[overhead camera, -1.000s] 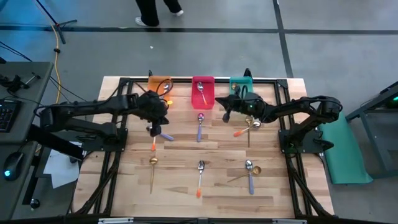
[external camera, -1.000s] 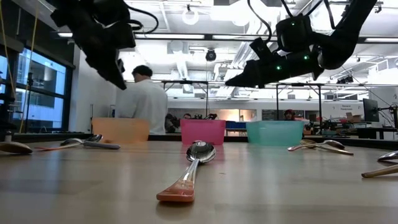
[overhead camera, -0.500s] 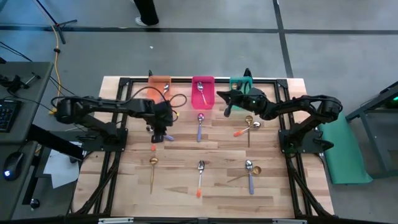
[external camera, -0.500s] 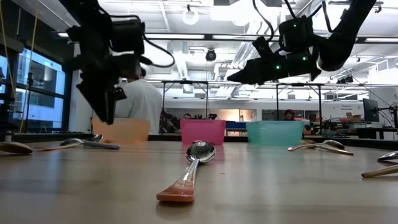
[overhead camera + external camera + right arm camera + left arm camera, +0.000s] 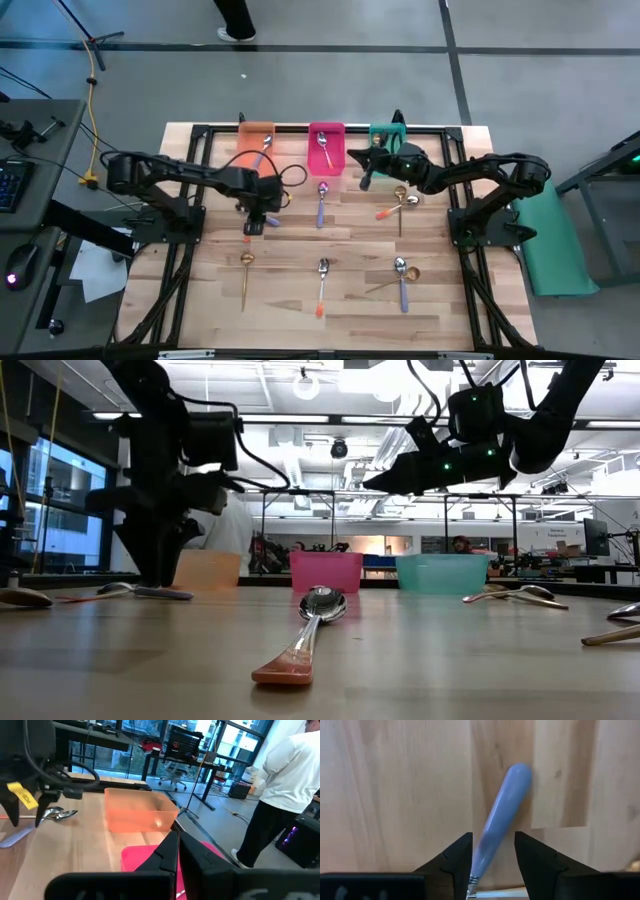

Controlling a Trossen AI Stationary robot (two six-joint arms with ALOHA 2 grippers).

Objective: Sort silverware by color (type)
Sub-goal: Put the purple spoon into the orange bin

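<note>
Left of centre in the high view, the left end effector [image 5: 255, 218] hangs low, its fingers [image 5: 454, 860] parted astride the purple-handled silver spoon [image 5: 500, 820] on the wooden worktop [image 5: 300, 290], apparently to pinch it. Near the translucent green bin [image 5: 386, 134], the right end effector [image 5: 366, 176] hovers closed and empty.

A pale wooden plank table [image 5: 200, 300] is carrying everything. Three bins are sitting along its far edge: orange bin [image 5: 256, 135], pink bin [image 5: 325, 147] and green bin [image 5: 385, 134]. Spoons are lying scattered on the boards: a purple-handled spoon [image 5: 321, 202] below the pink bin, a gold spoon [image 5: 245, 274] near the left, an orange-handled spoon [image 5: 322, 284] at centre front, and more at the right.
</note>
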